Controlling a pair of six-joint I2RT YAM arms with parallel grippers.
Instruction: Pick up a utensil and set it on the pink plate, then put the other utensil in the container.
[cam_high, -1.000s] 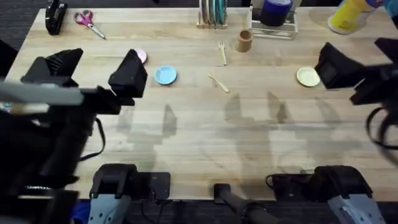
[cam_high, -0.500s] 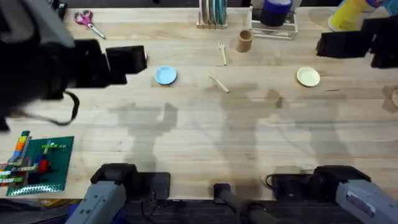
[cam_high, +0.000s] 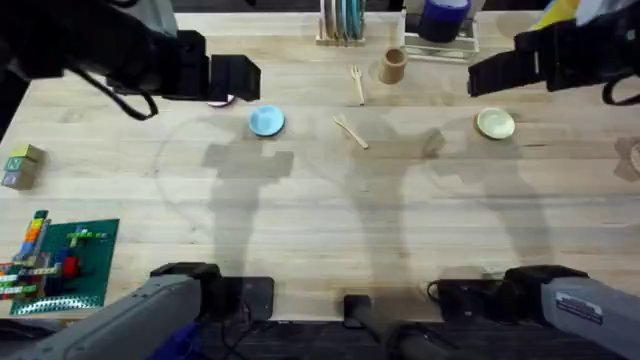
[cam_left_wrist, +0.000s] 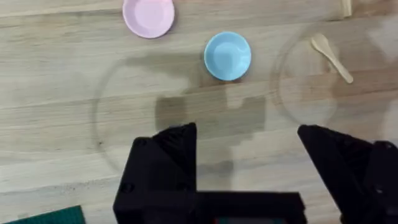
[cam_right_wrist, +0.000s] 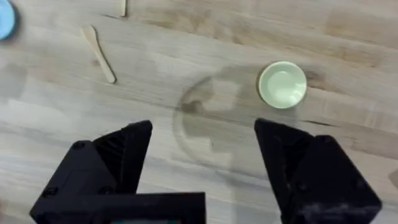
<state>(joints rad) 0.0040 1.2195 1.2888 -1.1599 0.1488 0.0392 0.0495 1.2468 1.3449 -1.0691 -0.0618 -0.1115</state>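
Observation:
The tine-less wooden utensil (cam_high: 350, 131) (cam_left_wrist: 331, 57) (cam_right_wrist: 100, 53) lies flat mid-table, with a rounded end. Just behind it lies the wooden fork (cam_high: 357, 84), beside the brown cup-like container (cam_high: 393, 66). The pink plate (cam_left_wrist: 148, 15) sits at the back left, left of a light blue plate (cam_high: 266, 121) (cam_left_wrist: 227, 56); in the overhead view the pink plate (cam_high: 219, 100) is mostly covered by my left arm. My left gripper (cam_high: 238, 78) (cam_left_wrist: 249, 155) hangs open high over the bare wood near both plates. My right gripper (cam_high: 492, 72) (cam_right_wrist: 205, 155) is open and empty, high beside the yellow plate (cam_high: 495, 123) (cam_right_wrist: 282, 84).
A dish rack (cam_high: 342, 22) and a wire rack with a dark blue jar (cam_high: 440, 22) stand along the back edge. A green brick baseplate (cam_high: 60, 262) with loose bricks lies at the near left, with small blocks behind it at the left edge. A yellow bottle (cam_high: 560, 12) stands back right.
Both arms have swung from the table's sides inward. The left arm uncovered the green baseplate and now overlaps the pink plate. Both utensils have stayed put.

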